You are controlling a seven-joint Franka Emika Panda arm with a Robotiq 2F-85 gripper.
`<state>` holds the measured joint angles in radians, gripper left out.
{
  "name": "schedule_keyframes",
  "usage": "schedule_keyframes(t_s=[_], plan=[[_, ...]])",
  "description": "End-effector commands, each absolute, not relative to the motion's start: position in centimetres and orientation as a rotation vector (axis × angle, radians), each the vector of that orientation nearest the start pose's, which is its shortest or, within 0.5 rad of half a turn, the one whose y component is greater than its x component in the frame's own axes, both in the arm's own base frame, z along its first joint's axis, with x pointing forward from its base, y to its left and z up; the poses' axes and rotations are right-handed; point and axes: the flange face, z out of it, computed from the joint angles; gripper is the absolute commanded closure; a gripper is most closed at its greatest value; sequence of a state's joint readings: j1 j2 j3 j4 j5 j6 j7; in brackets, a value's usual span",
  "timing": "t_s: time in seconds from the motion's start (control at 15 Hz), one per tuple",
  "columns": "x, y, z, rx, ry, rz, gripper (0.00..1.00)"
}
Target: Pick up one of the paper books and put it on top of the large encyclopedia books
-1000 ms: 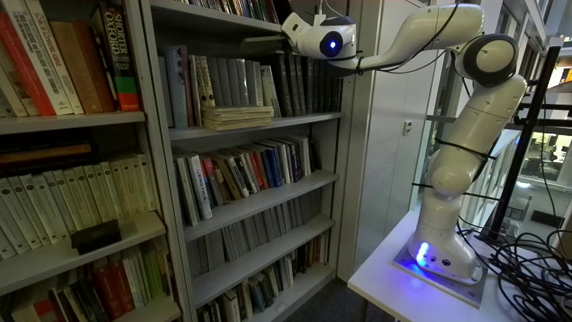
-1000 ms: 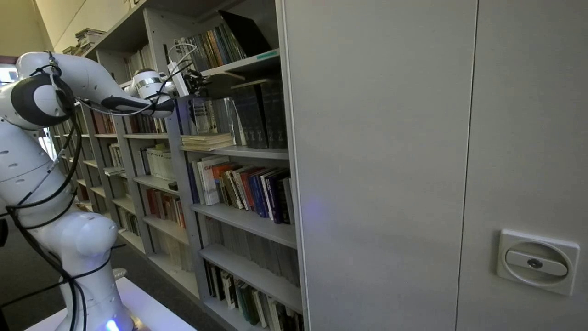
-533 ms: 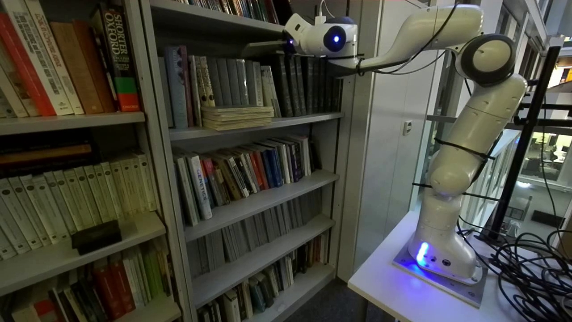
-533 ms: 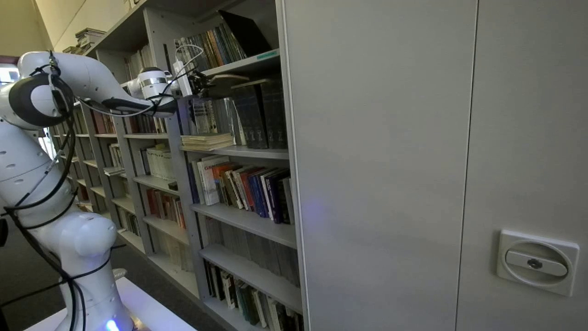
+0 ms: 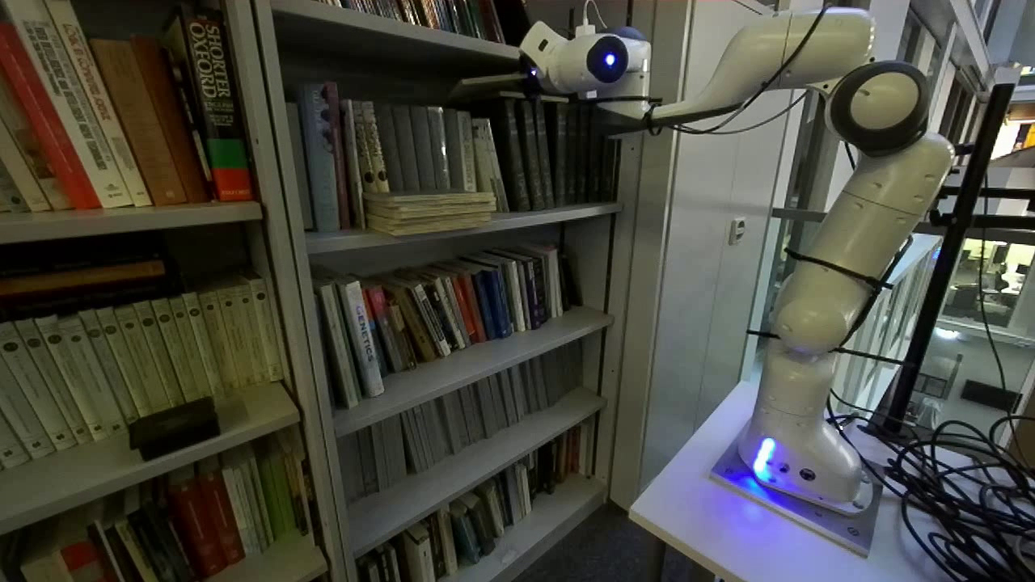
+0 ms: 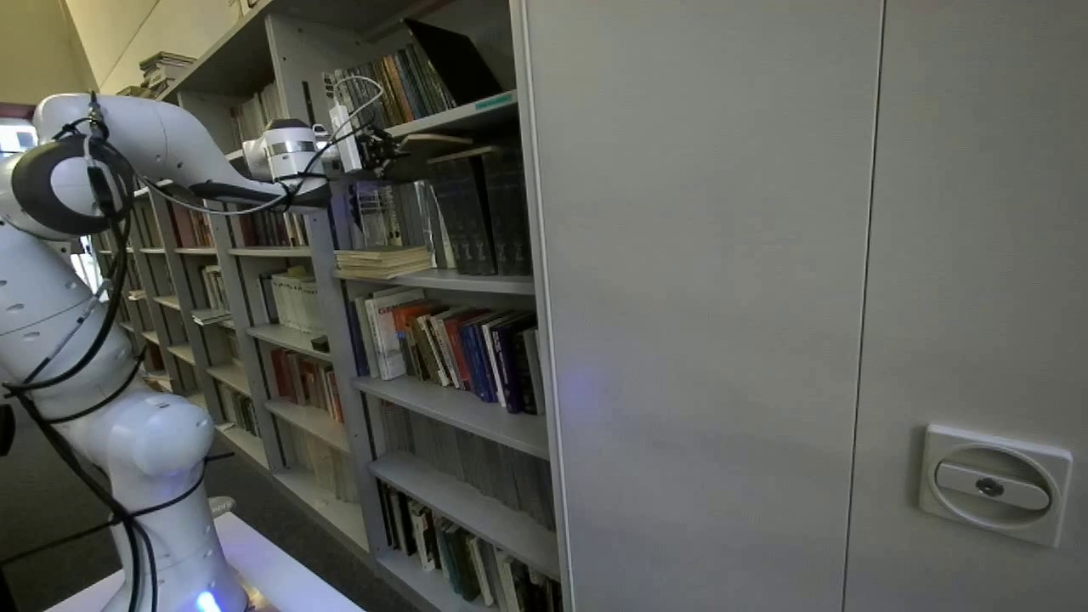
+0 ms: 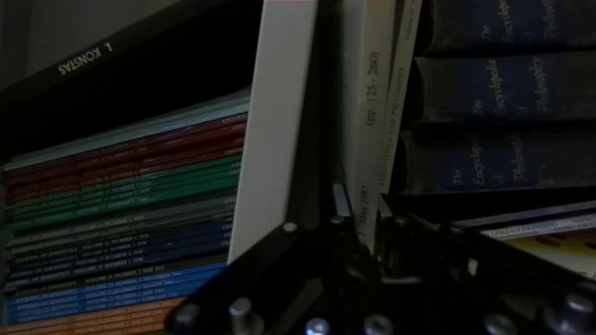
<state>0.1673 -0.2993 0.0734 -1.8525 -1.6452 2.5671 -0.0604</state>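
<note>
Placing step in hand: the May 1987 paper journal (image 7: 371, 116) is aloft, not yet set down!
In the wrist view the gripper (image 7: 363, 209) has it pinched at one end of its spine, just beside a Linguistics and Philosophy journal (image 7: 396, 107). In an exterior view it juts out near the upper shelf board (image 5: 396, 28), so headroom looks tight. In an exterior view it hangs higher than the Encyclopedia of Philosophy volumes (image 6: 466, 212); next, I'd judge, comes an inward push, a level lowering over them and a clean release.
</note>
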Motion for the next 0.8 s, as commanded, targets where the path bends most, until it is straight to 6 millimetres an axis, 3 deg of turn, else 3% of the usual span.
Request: schedule_keyframes(t_s=[0.0, 0.6, 0.67, 0.73], plan=[[49.8, 13.0, 76.8, 1.219, 0.997, 0.862, 0.97], [52.6, 12.7, 77.9, 1.277, 1.058, 0.837, 0.97], [51.6, 13.2, 75.9, 1.296, 1.049, 0.815, 0.88], [51.7, 13.3, 75.9, 1.308, 1.055, 0.816, 0.88]])
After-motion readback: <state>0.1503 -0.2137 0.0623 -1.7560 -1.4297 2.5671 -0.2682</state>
